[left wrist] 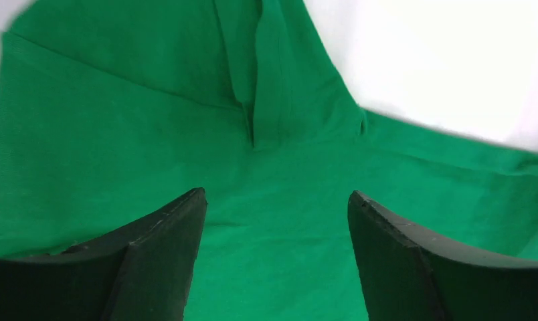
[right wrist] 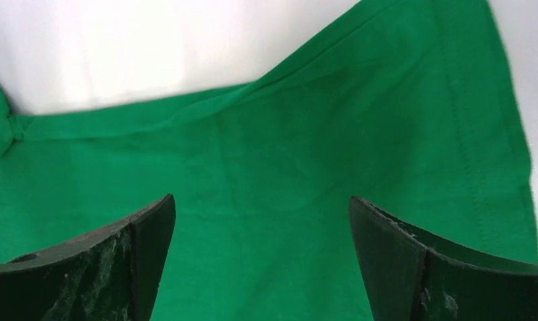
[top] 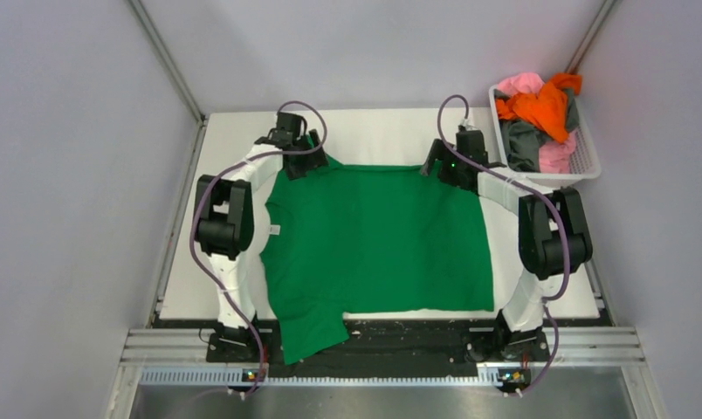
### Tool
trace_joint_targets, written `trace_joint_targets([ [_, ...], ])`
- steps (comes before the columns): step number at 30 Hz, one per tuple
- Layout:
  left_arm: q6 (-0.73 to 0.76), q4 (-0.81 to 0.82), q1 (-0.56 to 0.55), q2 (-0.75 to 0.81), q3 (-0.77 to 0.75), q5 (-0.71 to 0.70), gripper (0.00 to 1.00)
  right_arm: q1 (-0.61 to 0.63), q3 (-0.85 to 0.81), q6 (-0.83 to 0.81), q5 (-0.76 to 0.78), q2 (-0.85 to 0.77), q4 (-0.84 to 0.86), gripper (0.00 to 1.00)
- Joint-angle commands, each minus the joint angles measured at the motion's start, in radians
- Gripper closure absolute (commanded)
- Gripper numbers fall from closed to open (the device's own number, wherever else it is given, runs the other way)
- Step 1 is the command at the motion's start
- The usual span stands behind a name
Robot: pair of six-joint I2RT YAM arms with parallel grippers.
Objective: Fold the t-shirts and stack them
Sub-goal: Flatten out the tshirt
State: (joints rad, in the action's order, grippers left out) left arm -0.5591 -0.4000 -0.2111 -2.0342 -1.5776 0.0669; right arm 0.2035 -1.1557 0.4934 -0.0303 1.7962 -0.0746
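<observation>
From above, the green t-shirt [top: 378, 236] lies spread flat on the white desk [top: 374, 131], one sleeve over the near edge. The other t-shirts [top: 544, 109] fill the basket [top: 585, 161] at far right.

Left wrist: the left pincer [left wrist: 276, 197] gapes wide above green cloth, holding nothing.

Right wrist: the right pincer [right wrist: 261, 200] likewise, empty.

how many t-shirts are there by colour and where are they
green t-shirt: 1, spread flat on the table
orange t-shirt: 1, in the basket
pink t-shirt: 1, in the basket
dark grey t-shirt: 1, in the basket
Total: 4 by colour; the basket pile is bunched, so more could be hidden.
</observation>
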Motion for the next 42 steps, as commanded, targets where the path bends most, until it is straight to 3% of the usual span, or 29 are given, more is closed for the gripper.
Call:
trace_joint_targets([
  [1, -0.076, 0.078, -0.001, -0.026, -0.01, 0.104, 0.23, 0.002, 0.013, 0.005, -0.043, -0.011, 0.029, 0.02],
  [8, -0.112, 0.075, 0.0, -0.124, -0.077, 0.059, 0.5, 0.002, 0.068, -0.005, -0.036, -0.01, 0.018, 0.03],
  [20, -0.101, 0.069, 0.001, -0.202, -0.163, -0.002, 0.62, 0.002, 0.077, -0.022, 0.002, -0.008, -0.011, 0.03],
  [22, -0.094, 0.068, 0.001, -0.222, -0.188, 0.018, 0.69, 0.001, 0.079, -0.025, 0.011, -0.01, -0.01, 0.03],
  [26, -0.093, 0.057, 0.002, -0.25, -0.256, 0.035, 0.97, 0.002, 0.076, -0.028, 0.017, -0.005, -0.02, 0.03],
  [27, -0.094, 0.065, 0.002, -0.249, -0.262, 0.041, 1.0, 0.002, 0.076, -0.028, 0.017, -0.005, -0.021, 0.03],
  [34, -0.122, 0.149, 0.001, -0.295, -0.343, 0.069, 1.0, 0.0, 0.067, -0.029, 0.046, -0.004, -0.034, 0.03],
  [39, -0.116, 0.159, 0.002, -0.472, -0.595, 0.129, 0.97, 0.0, 0.044, -0.024, 0.067, -0.008, -0.038, 0.03],
  [40, -0.115, 0.144, 0.002, -0.514, -0.675, 0.146, 0.88, 0.0, 0.037, -0.02, 0.058, -0.007, -0.035, 0.03],
  [41, -0.113, 0.129, 0.001, -0.551, -0.741, 0.164, 0.63, 0.0, 0.031, -0.018, 0.053, -0.007, -0.034, 0.03],
  [42, -0.108, 0.124, 0.001, -0.57, -0.79, 0.175, 0.28, 0.0, 0.026, -0.017, 0.056, -0.008, -0.034, 0.03],
])
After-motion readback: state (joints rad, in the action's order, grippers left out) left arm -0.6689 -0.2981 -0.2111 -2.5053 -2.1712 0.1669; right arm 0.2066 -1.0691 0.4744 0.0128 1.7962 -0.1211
